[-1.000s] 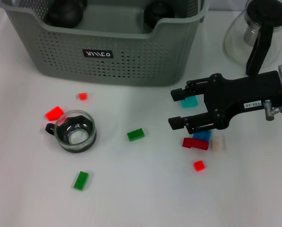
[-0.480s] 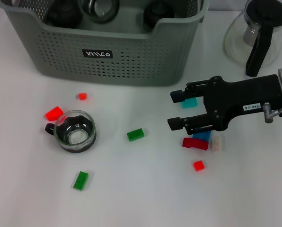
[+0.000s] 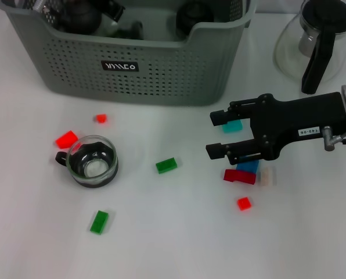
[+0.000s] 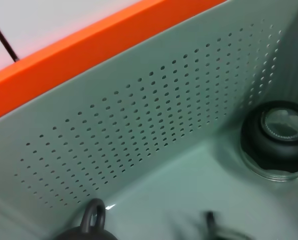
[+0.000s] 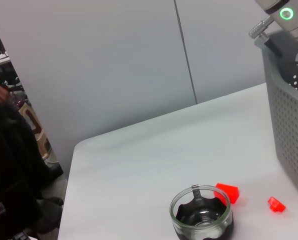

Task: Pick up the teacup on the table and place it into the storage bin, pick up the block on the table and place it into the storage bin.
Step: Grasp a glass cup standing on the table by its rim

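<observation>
Landmark: storage bin (image 3: 126, 55). Left gripper (image 3: 112, 10) inside the bin's left half, jaw state cannot tell. Teacup (image 3: 92, 161) on table in front of the bin's left part. Green block (image 3: 166, 165) in front of bin centre. Right gripper (image 3: 219, 133) front-right of bin, jaws apart, holding nothing, above a teal block (image 3: 233, 125).

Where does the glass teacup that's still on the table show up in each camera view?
Head view: teacup at lower left, on the table.
Left wrist view: not in it; this looks inside the storage bin.
Right wrist view: teacup at bottom centre.
Shared landmark: red block beside the cup.
</observation>
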